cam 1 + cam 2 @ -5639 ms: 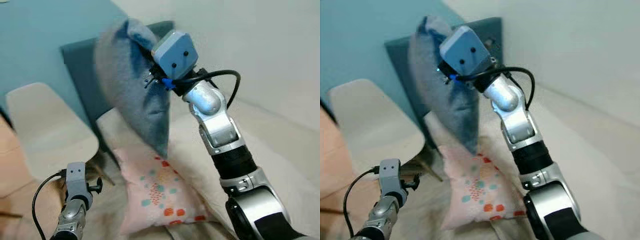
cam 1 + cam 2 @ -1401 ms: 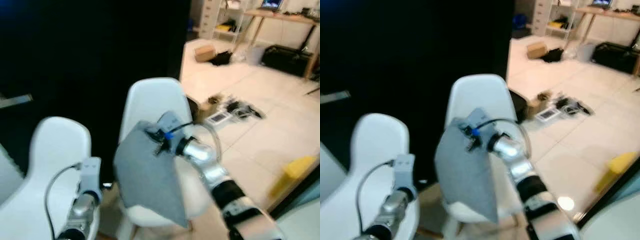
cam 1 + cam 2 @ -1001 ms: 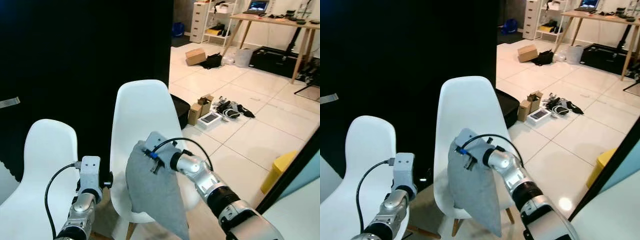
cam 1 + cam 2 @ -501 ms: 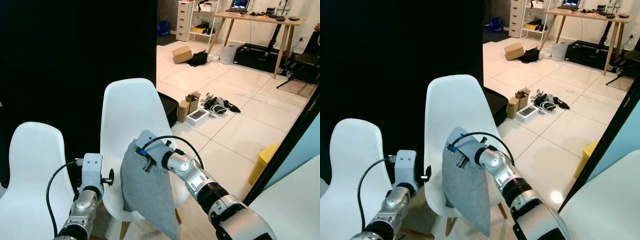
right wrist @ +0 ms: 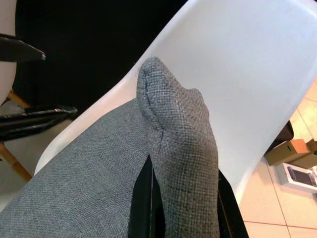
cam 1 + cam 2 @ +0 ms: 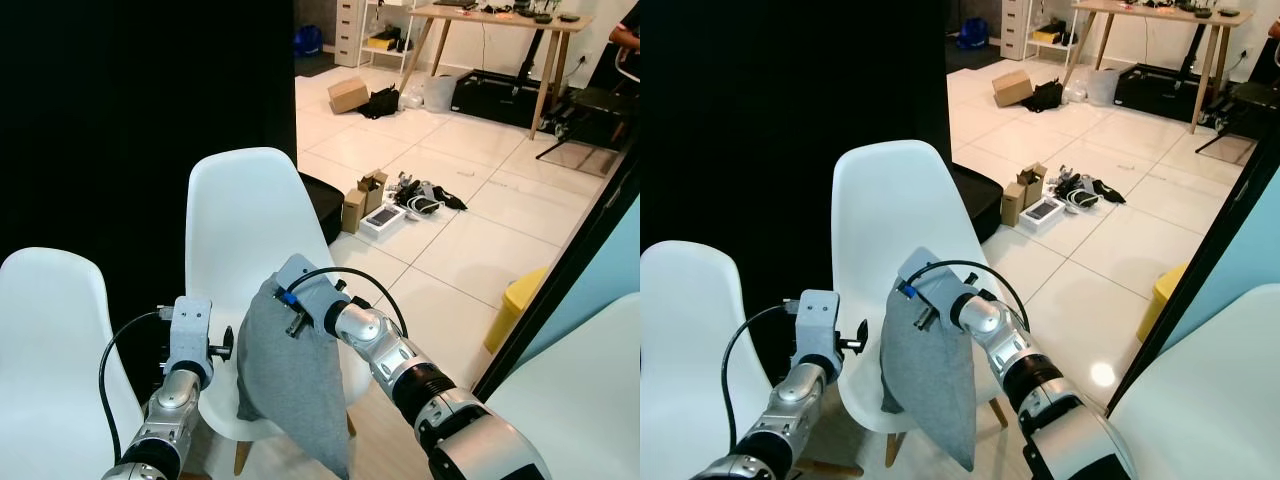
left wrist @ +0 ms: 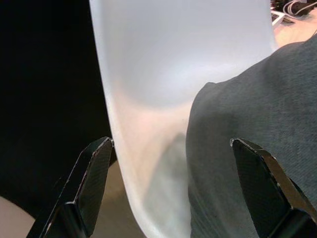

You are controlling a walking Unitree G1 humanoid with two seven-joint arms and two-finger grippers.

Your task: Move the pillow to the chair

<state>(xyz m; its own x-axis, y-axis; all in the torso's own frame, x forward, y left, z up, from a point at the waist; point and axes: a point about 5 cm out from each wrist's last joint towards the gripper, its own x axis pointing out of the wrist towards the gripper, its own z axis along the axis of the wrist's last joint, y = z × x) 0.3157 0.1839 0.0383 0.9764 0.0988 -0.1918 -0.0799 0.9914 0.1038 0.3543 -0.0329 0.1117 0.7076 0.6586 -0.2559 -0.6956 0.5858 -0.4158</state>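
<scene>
Right pincer [image 6: 922, 303] clamped on the top corner of the grey pillow [image 6: 930, 385]; right wrist view shows both black fingers [image 5: 141, 198] pinching the fabric [image 5: 178, 148] between them. Pillow hangs from that corner, in the air, long side down, just in front of the front edge of the white chair [image 6: 890, 215]. Lower tip dangles below seat level, over the floor. From the head views I can't tell whether the pillow touches the seat; left wrist view puts the fabric [image 7: 252, 124] well inside the seat's side edge [image 7: 133, 163].

Left pincer [image 7: 173, 183] spread wide, holding nothing, fingers [image 7: 89, 178] straddling the chair's left seat edge and the pillow's near side. Left arm is up beside the chair's left side.

Second white chair [image 6: 50, 330] sits just left of the first one, against a black backdrop [image 6: 120, 100]. Beyond the chair on the right: tiled floor [image 6: 480, 240] with cardboard boxes [image 6: 355, 205] and cable clutter, a yellow bin [image 6: 515, 300] near the right edge, wooden desk [image 6: 490, 20] at the far back.
</scene>
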